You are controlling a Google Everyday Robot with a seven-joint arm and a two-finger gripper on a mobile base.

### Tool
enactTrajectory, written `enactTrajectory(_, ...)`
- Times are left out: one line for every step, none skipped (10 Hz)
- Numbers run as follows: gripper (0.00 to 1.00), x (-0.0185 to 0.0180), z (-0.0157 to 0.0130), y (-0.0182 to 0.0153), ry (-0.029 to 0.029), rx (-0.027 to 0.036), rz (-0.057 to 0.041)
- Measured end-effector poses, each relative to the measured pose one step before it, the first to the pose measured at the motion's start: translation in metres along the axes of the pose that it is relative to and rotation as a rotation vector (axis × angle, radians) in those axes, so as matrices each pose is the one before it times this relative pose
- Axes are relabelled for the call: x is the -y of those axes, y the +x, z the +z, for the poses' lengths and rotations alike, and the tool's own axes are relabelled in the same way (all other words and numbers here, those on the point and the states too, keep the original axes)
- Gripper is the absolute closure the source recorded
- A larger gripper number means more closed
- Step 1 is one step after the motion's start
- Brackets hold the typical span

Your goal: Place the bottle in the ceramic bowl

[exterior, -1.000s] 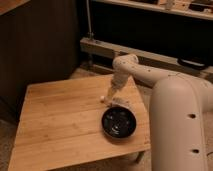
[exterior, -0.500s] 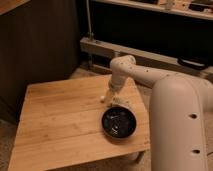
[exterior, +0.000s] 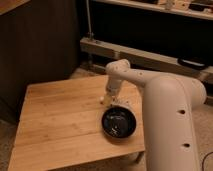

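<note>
The white robot gripper (exterior: 106,96) has slid a little to the left, away from the round shiny black bowl (exterior: 119,123) just beside it.

The bulky white arm (exterior: 165,110) is crowding the round glossy black bowl (exterior: 119,123) from the right. The claw (exterior: 106,98) is hanging just behind it, and the light wooden worktop (exterior: 55,120) is lying open leftward.

Bowl (exterior: 119,123) on wooden table (exterior: 60,120), tool (exterior: 106,98) above
</note>
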Motion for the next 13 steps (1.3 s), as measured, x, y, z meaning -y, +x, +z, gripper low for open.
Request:
enactTrajectory(0.35,0.00042,0.00107,0.00098,0.00118,-0.00418,0.00322)
enactTrajectory(0.35,0.00043,0.00108,0.00034,0.00147,-0.00375,0.00252)
enactTrajectory(0.36,-0.00097,0.00132,-0.00098,0.00095,-0.00589,0.00046)
enactTrajectory(0.4,-0.00067,0.00137,-0.00053,0.00122,-0.00558,-0.00065)
enactTrajectory(0.5,0.00047,0.00068,0.00029,0.00286,-0.00476,0.00118)
enactTrajectory(0.6,-0.0001,0.00063,0.00017,0.00033,-0.00395,0.00151)
enactTrajectory(0.73,0.00077,-0.00022,0.00025,-0.0004,-0.00193,0.00359)
enactTrajectory(0.8,0.00039,0.00006,0.00043,-0.0013,-0.00111,0.0026)
enactTrajectory(0.88,0.00034,-0.00036,0.00005,-0.00063,-0.00051,0.0024)
enactTrajectory(0.99,0.0007,-0.00016,0.00017,0.00008,-0.00141,0.00374)
enactTrajectory(1.0,0.0002,-0.00007,-0.00024,0.00072,-0.00052,0.001)
enactTrajectory(1.0,0.00003,-0.00004,-0.00038,0.00061,-0.00001,0.00084)
enactTrajectory(0.99,-0.00012,0.00031,-0.00042,0.0024,-0.00054,0.00034)
